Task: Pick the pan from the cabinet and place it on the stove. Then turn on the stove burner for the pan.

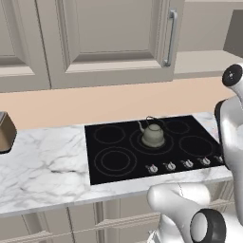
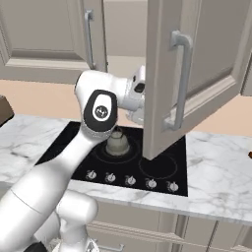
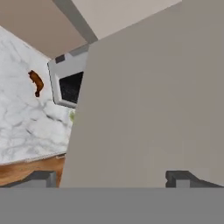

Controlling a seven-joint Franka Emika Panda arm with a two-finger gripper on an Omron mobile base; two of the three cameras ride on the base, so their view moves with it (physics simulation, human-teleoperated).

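The stove (image 1: pixel 118 161) (image 2: pixel 162 167) is a black glass cooktop set in the marble counter, with a row of silver knobs (image 2: pixel 130 180) along its front. A grey-green kettle (image 1: pixel 153 135) (image 2: pixel 117 142) stands on its middle ring. The cabinet (image 2: pixel 125 34) above has its right door (image 2: pixel 202 74) swung open toward me, and a plain beige shelf (image 1: pixel 204 61) shows inside. My hand (image 2: pixel 138 93) reaches up behind that door's edge. My gripper (image 3: pixel 113 178) is open with nothing between its fingertips (image 3: pixel 41 178), close against the door's flat beige face (image 3: pixel 148 100). The pan is out of view.
A brown toaster (image 1: pixel 4 133) stands at the counter's far left. On the marble to the stove's right are a silver box-like appliance (image 3: pixel 65 83) and a small brown object (image 3: pixel 36 82). The open door hangs over the stove's right half. Drawers (image 2: pixel 147 231) run below the counter.
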